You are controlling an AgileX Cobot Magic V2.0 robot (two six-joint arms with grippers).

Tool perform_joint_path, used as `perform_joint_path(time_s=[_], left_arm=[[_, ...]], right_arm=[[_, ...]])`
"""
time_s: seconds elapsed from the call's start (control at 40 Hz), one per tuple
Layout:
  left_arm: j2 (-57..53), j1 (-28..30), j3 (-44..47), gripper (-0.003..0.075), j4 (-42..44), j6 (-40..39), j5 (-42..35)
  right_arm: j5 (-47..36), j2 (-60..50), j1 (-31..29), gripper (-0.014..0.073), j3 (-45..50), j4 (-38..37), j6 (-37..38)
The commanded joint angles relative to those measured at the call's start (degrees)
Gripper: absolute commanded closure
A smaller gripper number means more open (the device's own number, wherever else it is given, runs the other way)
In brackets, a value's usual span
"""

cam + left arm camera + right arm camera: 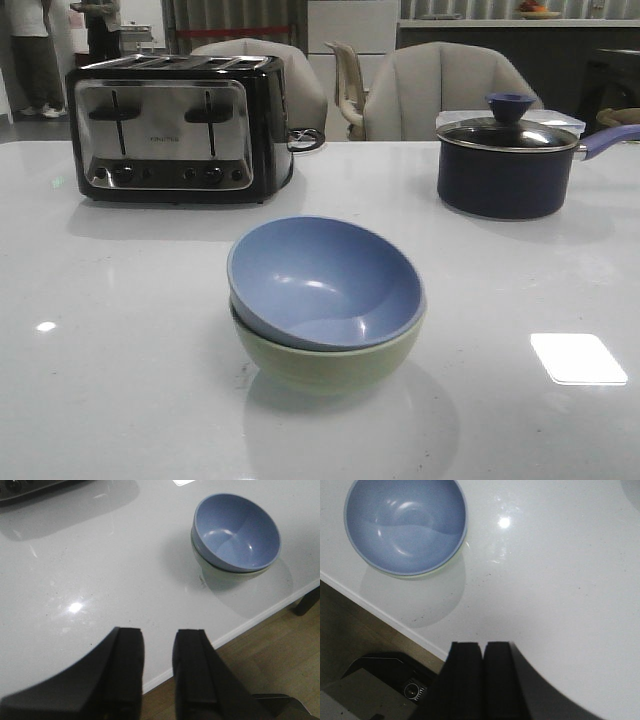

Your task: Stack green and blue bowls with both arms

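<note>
Notably, neither arm appears in the front view; each gripper shows only in its own wrist view, cut off by the picture's edge. The left gripper [157, 655] hangs over the table's near edge with its dark fingers apart by a narrow gap, holding nothing. The right gripper [482, 665] has its fingers nearly closed, empty, also near the table edge.

The dusty blue glossy round bowl [325, 282] sits nested inside the pale sage green round bowl [330, 362], tilted so its rim rides higher on the left. Most of the green bowl is hidden; only its lower wall and a sliver of rim show. The stack stands at the near middle of the glossy white table [120, 380], well apart from both grippers.

At far left stands a black and chrome four-slot toaster [175, 125]; at far right a dark navy saucepan with a glass lid [508, 160], its handle cut off at the right edge. Bright ceiling-light reflections spot the tabletop. Behind are grey upholstered chairs [440, 90]; at far left, partly cropped standing persons [35, 55]. Brown wooden floor [280, 650] shows beyond the table edge.
</note>
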Motion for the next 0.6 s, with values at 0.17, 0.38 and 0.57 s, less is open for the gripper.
perform_joint_path(time_s=[0.17,0.38,0.57], left_arm=[[0.1,-0.3,-1.6,0.0619,-1.0,-0.5,-6.7],[0.1,-0.3,-1.6,0.0619,-1.0,-0.5,-6.7],[0.1,-0.3,-1.6,0.0619,-1.0,-0.5,-6.7]], right_arm=[[-3.4,-0.2,-0.1,0.0554,-1.6,-0.2,-0.1],[-3.4,-0.2,-0.1,0.0554,-1.6,-0.2,-0.1],[-3.4,-0.2,-0.1,0.0554,-1.6,-0.2,-0.1]])
